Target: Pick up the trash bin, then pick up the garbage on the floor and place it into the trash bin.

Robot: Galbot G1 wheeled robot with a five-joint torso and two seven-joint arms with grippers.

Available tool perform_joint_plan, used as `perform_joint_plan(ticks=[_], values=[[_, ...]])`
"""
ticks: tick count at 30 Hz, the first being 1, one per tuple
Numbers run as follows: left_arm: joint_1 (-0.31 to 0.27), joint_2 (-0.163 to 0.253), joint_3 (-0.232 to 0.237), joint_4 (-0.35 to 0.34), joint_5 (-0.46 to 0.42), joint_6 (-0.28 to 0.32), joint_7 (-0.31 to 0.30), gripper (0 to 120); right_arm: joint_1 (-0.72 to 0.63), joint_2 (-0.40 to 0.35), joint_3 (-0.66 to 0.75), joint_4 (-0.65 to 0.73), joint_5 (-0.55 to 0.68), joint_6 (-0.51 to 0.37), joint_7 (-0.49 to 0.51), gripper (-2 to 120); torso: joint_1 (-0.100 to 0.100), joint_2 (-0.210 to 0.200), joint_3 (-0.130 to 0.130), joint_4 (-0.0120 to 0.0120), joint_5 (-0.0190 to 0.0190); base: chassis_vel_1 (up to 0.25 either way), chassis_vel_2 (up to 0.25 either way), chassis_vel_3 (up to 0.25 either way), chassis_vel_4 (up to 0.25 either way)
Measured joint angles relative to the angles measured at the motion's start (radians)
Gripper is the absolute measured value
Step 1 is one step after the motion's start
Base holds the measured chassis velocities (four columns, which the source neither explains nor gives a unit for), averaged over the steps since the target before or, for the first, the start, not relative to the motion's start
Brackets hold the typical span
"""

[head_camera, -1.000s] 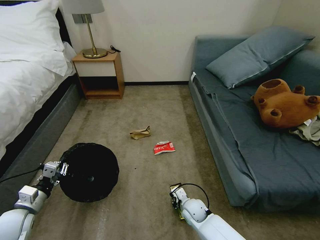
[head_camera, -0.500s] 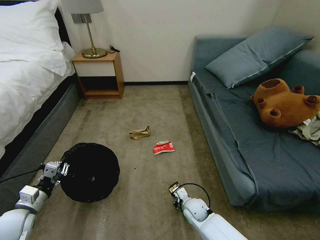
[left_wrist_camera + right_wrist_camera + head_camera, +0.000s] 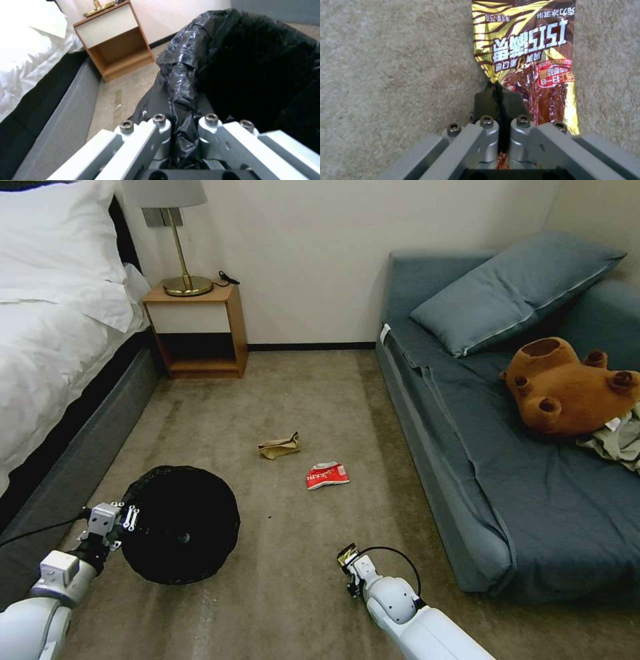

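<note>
A wrapper [image 3: 533,50] is pinched in the right gripper [image 3: 498,100], its long axis running straight out past the fingertips. The bin [image 3: 180,523], clamped by its liner in the left gripper [image 3: 183,130], lies well to the right gripper's left.

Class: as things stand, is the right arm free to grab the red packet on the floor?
Probably not: the right gripper is already shut on a snack wrapper, though bare carpet lies before the red packet.
</note>
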Motion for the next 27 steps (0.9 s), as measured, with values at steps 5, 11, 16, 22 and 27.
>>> perform_joint_plan(ticks=[5, 11, 16, 22, 27], values=[[0.000, 0.005, -0.003, 0.001, -0.001, 0.000, 0.000, 4, 0.002, -0.010, 0.007, 0.022, 0.000, 0.001, -0.009, 0, 0.000, 0.000, 0.000, 0.0001, 0.0001, 0.000, 0.000, 0.000, 0.000], [0.001, 0.007, -0.002, 0.003, -0.002, 0.000, -0.001, 4, 0.005, -0.028, 0.020, 0.085, 0.004, -0.004, -0.012, 0, 0.000, 0.000, 0.000, 0.0002, 0.0001, 0.000, 0.000, 0.000, 0.000], [-0.001, 0.005, 0.004, -0.001, -0.001, 0.000, -0.002, 4, -0.002, -0.046, 0.028, 0.139, 0.004, -0.008, -0.014, 0, 0.000, 0.000, 0.000, 0.0001, 0.0001, 0.000, 0.000, 0.000, 0.000], [-0.005, 0.004, 0.010, -0.002, 0.003, 0.000, -0.004, 4, -0.006, -0.085, 0.051, 0.239, 0.028, -0.016, -0.020, 0, 0.000, 0.000, 0.000, 0.0002, 0.0002, 0.000, 0.000, 0.000, 0.000], [-0.012, -0.001, 0.019, 0.001, 0.006, -0.004, -0.004, 4, 0.000, -0.146, 0.069, 0.344, 0.089, -0.017, -0.044, 0, 0.000, 0.000, 0.000, 0.0000, 0.0002, 0.000, 0.000, 0.000, 0.000]])
